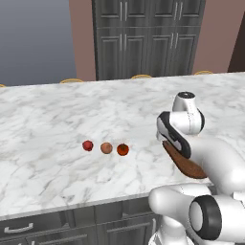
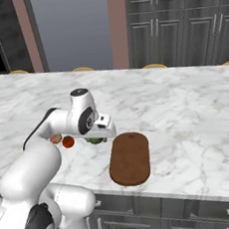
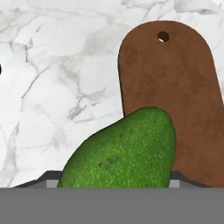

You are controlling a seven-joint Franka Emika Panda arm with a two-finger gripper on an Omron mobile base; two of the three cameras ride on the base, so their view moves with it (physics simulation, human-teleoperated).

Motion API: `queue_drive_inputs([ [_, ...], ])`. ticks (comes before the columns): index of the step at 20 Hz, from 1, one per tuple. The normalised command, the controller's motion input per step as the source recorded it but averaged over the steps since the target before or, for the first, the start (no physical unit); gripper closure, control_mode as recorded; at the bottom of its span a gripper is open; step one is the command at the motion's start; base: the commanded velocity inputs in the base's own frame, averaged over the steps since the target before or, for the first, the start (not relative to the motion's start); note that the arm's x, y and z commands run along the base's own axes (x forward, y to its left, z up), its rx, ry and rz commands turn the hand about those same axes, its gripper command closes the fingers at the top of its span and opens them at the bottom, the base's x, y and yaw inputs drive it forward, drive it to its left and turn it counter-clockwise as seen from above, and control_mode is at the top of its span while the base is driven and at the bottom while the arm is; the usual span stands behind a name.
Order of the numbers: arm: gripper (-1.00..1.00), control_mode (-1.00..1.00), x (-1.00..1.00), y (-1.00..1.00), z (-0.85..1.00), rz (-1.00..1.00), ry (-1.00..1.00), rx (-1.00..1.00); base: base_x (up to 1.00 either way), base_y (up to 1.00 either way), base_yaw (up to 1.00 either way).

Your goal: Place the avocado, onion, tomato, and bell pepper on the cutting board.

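Observation:
The dark-green avocado [image 3: 122, 153] sits close up between my gripper's fingers and hides their tips in the hand view. In the right base view my gripper [image 2: 96, 137] points down, shut on the avocado [image 2: 94, 141], just left of the reddish-brown cutting board [image 2: 129, 158]. The board [image 3: 175, 87] has a hole at its far end and nothing on it. The tan onion [image 1: 106, 148] lies in a row between a crimson ball [image 1: 87, 145] and an orange-red ball [image 1: 123, 150]. I cannot tell which of these is the tomato and which the bell pepper.
The marble counter [image 1: 57, 110] stretches wide, with its front edge just below the board. Dark cabinets [image 1: 143, 38] stand behind it. My own arm [image 1: 215, 162] covers much of the board in the left base view.

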Motion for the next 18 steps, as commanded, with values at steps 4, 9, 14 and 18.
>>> queue_drive_inputs([
  [4,1.00,-1.00,0.18,-0.64,0.02,0.00,0.00,0.00,0.00,0.00,0.00],
  [9,1.00,-1.00,0.25,-0.32,-0.05,0.00,0.00,0.00,0.00,0.00,0.00],
  [14,1.00,-1.00,0.29,-0.12,-0.26,0.00,0.01,0.00,0.00,0.00,0.00],
  [18,1.00,-1.00,0.28,-0.06,-0.36,0.00,0.03,0.00,0.00,0.00,0.00],
])
